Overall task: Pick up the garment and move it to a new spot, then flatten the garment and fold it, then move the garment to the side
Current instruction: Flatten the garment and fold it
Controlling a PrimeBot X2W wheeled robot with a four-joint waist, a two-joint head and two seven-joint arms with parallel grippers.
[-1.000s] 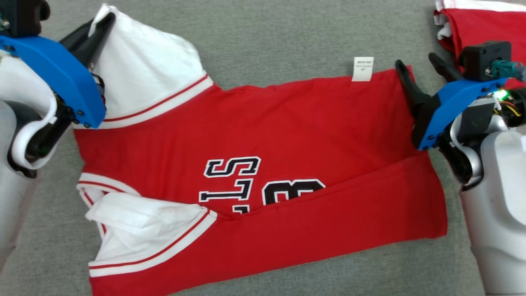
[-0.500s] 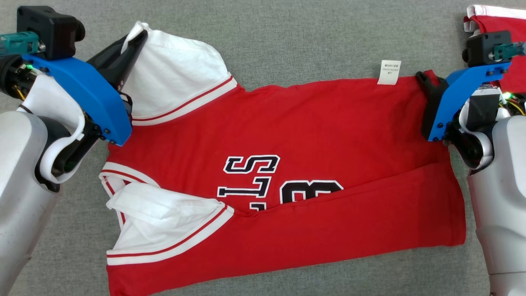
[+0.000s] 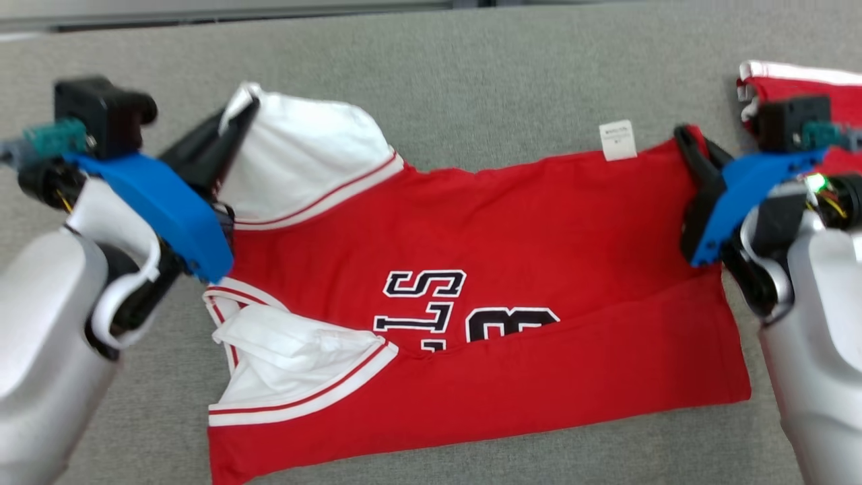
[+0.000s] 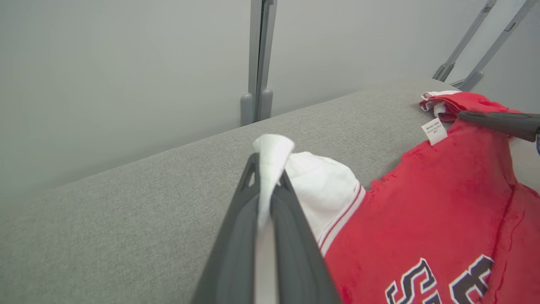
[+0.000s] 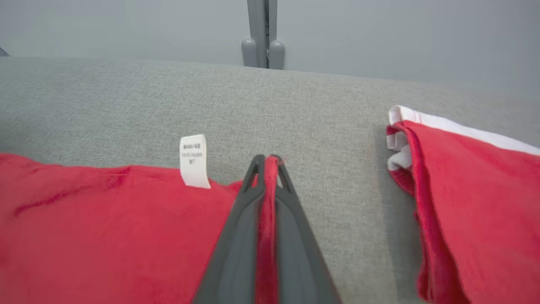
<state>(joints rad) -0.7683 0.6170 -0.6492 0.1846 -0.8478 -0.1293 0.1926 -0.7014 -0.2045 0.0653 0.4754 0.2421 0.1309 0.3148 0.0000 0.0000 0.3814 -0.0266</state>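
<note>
A grey woven-fabric table top [image 3: 512, 74] bore a red-and-white lettered jersey [image 3: 539, 222] between the left gripper [image 3: 248, 106] and right gripper [image 3: 684, 133]; a folded red-and-white garment [image 3: 791, 82] lay beyond the right.

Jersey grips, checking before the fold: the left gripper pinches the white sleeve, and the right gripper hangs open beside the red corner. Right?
Not quite: the right gripper is shut on the jersey at its red corner, as the right wrist view shows. The left gripper does pinch the white sleeve.
</note>
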